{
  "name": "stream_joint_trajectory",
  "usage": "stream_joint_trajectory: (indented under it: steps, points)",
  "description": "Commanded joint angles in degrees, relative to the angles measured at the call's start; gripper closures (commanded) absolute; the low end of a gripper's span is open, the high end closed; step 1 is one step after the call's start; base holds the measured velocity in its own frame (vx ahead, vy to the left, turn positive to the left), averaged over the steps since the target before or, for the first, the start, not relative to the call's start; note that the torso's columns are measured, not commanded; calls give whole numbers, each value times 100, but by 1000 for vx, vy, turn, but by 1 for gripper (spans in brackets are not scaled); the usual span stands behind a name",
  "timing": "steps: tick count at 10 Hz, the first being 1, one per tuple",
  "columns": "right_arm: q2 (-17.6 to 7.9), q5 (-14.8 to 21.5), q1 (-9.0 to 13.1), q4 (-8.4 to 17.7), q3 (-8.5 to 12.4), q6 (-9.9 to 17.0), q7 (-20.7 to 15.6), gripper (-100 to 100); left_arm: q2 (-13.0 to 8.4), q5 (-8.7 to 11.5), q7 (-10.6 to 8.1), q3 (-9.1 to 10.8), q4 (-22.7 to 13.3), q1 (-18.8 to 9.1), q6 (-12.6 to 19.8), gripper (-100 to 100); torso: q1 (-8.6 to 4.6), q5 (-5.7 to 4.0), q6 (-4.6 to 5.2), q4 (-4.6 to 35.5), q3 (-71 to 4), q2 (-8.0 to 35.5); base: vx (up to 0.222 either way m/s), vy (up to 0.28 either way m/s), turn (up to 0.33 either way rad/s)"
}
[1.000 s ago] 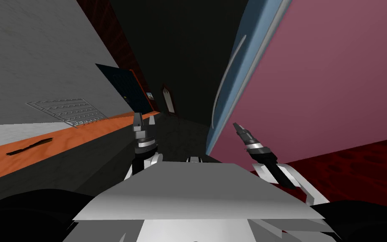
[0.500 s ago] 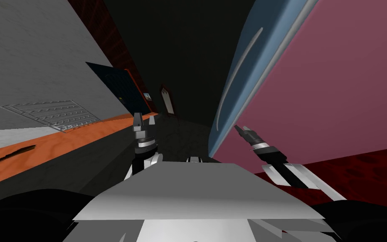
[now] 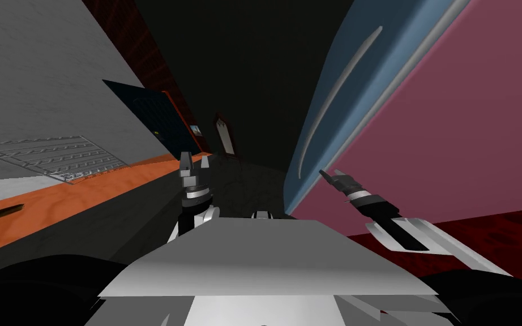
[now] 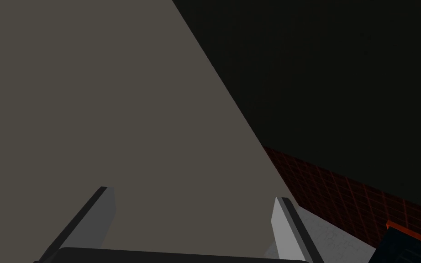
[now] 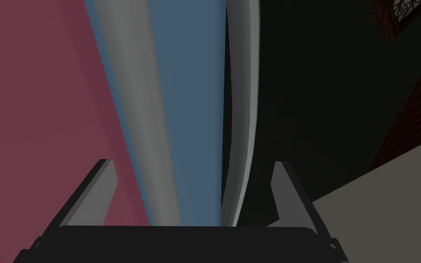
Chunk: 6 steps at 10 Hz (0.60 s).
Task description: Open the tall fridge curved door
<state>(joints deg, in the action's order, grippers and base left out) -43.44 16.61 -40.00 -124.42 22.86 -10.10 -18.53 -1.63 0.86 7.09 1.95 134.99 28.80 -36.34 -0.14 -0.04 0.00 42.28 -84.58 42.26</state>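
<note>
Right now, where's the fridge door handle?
On my right in the head view: the curved grey handle runs up the blue fridge door, just beyond the right gripper. The right wrist view puts it between the open fingers.

The robot edged nearer the blue fridge door (image 3: 385, 68), and its right gripper (image 3: 329, 172) reached closer to the grey handle (image 3: 337, 93).
</note>
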Motion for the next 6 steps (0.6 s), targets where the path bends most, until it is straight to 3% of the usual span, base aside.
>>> stream_joint_trajectory:
  steps: [1,2,6]
  points:
    - [-471,279,-142,252,277,222,-233,-100,0,0,0,0,0,1,0,0,21,5,1,-4,-8,-13,107,217,-103]
    - [-534,279,-142,252,277,222,-233,-100,1,0,0,-1,0,0,0,0,39,11,-3,-2,-3,-2,52,150,-68]
    - [-1152,594,-315,527,602,480,-487,-100,0,0,0,0,0,-1,0,0,34,36,-41,6,-28,-30,64,138,-59]
